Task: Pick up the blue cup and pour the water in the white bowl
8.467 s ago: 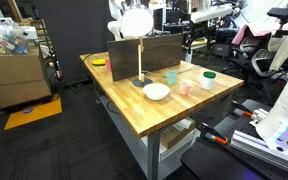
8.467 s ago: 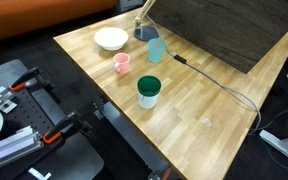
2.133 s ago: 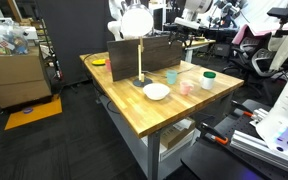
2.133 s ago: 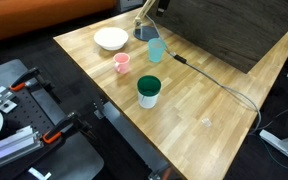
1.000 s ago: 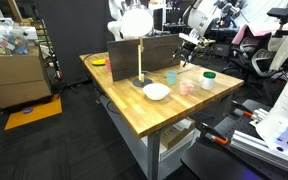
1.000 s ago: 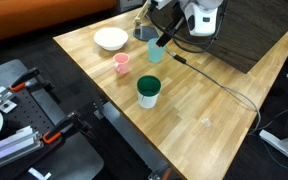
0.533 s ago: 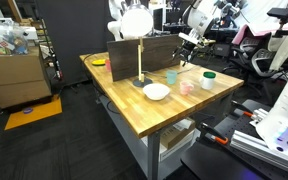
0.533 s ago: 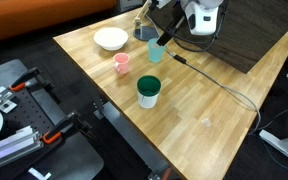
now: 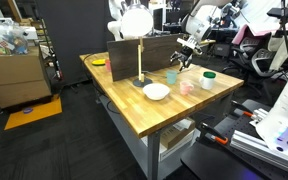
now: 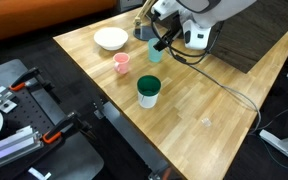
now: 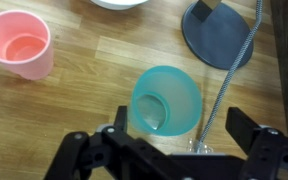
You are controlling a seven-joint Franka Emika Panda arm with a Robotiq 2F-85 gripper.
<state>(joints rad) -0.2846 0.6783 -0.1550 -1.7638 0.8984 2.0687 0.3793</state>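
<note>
The blue cup (image 11: 164, 100) stands upright on the wooden table with a little water in it, directly under my gripper (image 11: 182, 130). The gripper is open, its fingers (image 11: 246, 125) spread wider than the cup and holding nothing. In both exterior views the gripper (image 9: 184, 57) (image 10: 164, 42) hangs just above and beside the blue cup (image 9: 171, 76) (image 10: 155, 55). The white bowl (image 9: 156, 92) (image 10: 110, 39) sits a short way off on the table; only its rim (image 11: 122, 3) shows at the top edge of the wrist view.
A pink cup (image 11: 22, 44) (image 10: 122, 63) stands beside the blue one. A white cup with green top (image 10: 148, 91) is nearer the table edge. A lamp's dark base (image 11: 222, 30) and its cable (image 11: 229, 75) lie close by the blue cup. A dark board (image 10: 234, 30) stands behind.
The arm has moved down and toward the blue cup, so the gripper now hangs over it. The jaws have stayed open. The cups and bowl have not moved.
</note>
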